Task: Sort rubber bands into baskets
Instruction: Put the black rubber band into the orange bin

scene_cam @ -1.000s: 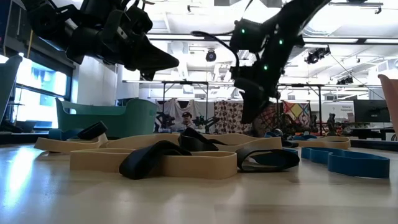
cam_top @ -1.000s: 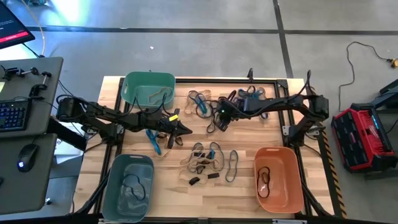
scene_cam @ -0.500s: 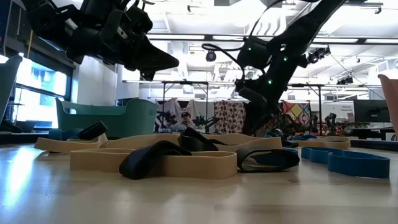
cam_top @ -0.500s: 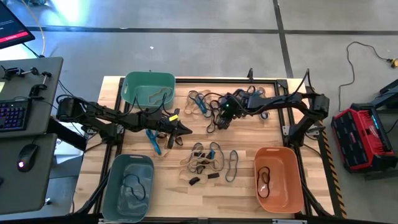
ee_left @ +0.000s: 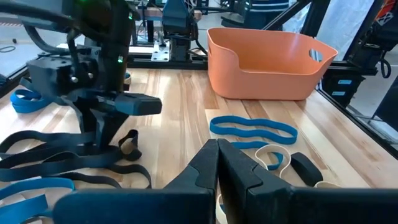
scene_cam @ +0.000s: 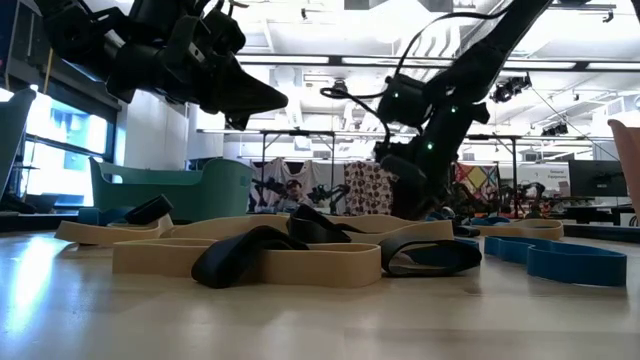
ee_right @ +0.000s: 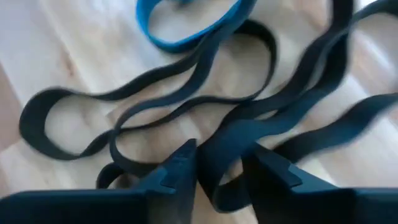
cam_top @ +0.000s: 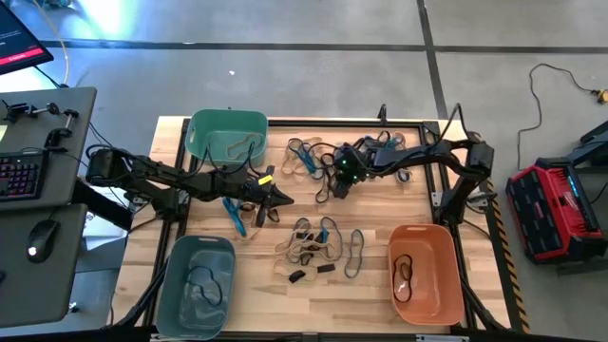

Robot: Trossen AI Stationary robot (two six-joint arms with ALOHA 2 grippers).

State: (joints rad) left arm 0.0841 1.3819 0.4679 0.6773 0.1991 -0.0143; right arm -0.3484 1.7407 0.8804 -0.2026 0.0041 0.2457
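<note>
Rubber bands lie in loose groups on the wooden table: a tan, black and blue heap (cam_top: 318, 249) at mid-table, and blue and black ones (cam_top: 306, 157) toward the far edge. My right gripper (ee_right: 222, 171) points steeply down onto long black bands (cam_top: 328, 188) at the far middle, partly open and closing on one of them. My left gripper (cam_top: 285, 199) hovers shut and holds nothing above the table left of centre. The teal-green basket (cam_top: 228, 136) stands far left, the grey-blue basket (cam_top: 197, 285) near left and the orange basket (cam_top: 425, 274) near right. Each holds a band or two. My right gripper has a stretch of a wide black band (ee_right: 219, 144) between its two fingers, which come from above and slant down. The band fills the gap between the fingers (ee_right: 181, 169). The rest of it lies slack in loops on the table (ee_right: 74, 115), not lifted.
A blue band (cam_top: 233, 214) lies under my left arm. More blue bands (ee_left: 252, 129) lie between the black bands and the orange basket (ee_left: 267, 59). A black frame rail (cam_top: 342, 122) runs along the far edge.
My right gripper has sunk toward the black bands at the far middle and tipped more steeply down.
</note>
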